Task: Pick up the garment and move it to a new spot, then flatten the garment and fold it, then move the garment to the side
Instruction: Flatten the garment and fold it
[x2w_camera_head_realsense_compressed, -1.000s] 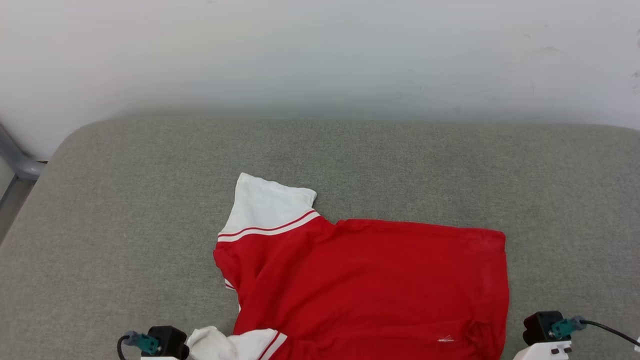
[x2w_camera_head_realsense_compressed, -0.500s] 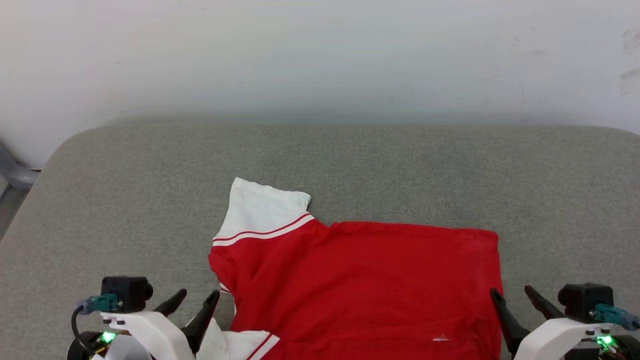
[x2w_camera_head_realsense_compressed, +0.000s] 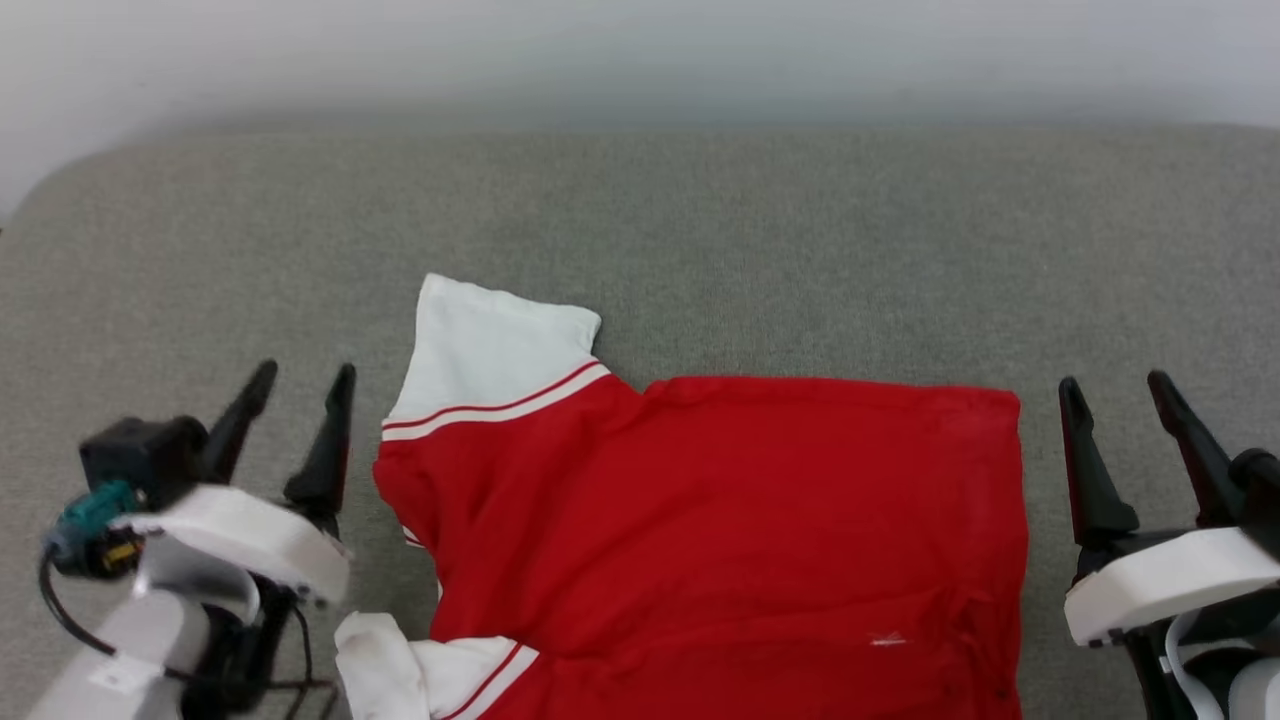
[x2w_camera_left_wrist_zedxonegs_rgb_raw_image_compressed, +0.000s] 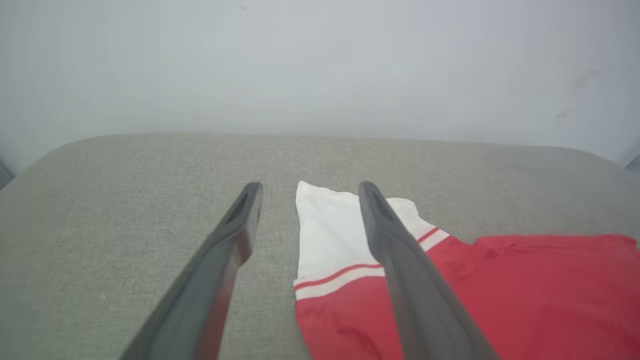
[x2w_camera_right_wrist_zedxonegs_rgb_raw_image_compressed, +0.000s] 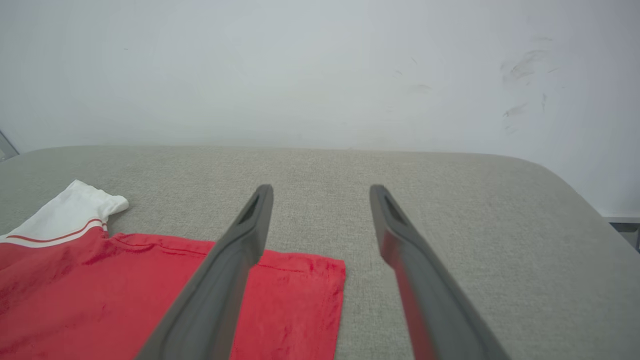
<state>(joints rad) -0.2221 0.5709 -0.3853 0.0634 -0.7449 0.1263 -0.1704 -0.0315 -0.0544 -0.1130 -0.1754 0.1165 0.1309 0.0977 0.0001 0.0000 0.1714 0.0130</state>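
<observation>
The garment (x2w_camera_head_realsense_compressed: 720, 530), red with white sleeves, lies folded on the grey cushion (x2w_camera_head_realsense_compressed: 700, 250), its far edge straight and one white sleeve (x2w_camera_head_realsense_compressed: 490, 350) sticking out at the far left. My left gripper (x2w_camera_head_realsense_compressed: 305, 375) hovers open just left of the garment, empty. My right gripper (x2w_camera_head_realsense_compressed: 1115, 385) is open beside the garment's right edge, holding nothing. In the left wrist view the open fingers (x2w_camera_left_wrist_zedxonegs_rgb_raw_image_compressed: 395, 240) frame the white sleeve (x2w_camera_left_wrist_zedxonegs_rgb_raw_image_compressed: 330, 235). In the right wrist view the garment's far right corner (x2w_camera_right_wrist_zedxonegs_rgb_raw_image_compressed: 320, 280) shows between the open fingers.
A pale wall (x2w_camera_head_realsense_compressed: 640, 50) rises behind the cushion. A second white sleeve (x2w_camera_head_realsense_compressed: 400, 670) lies crumpled at the garment's near left corner. Bare cushion stretches beyond the garment and to both sides.
Both grippers have opened and risen into view beside the garment, letting go of its near edge. The head camera has tilted down, so the whole picture has shifted.
</observation>
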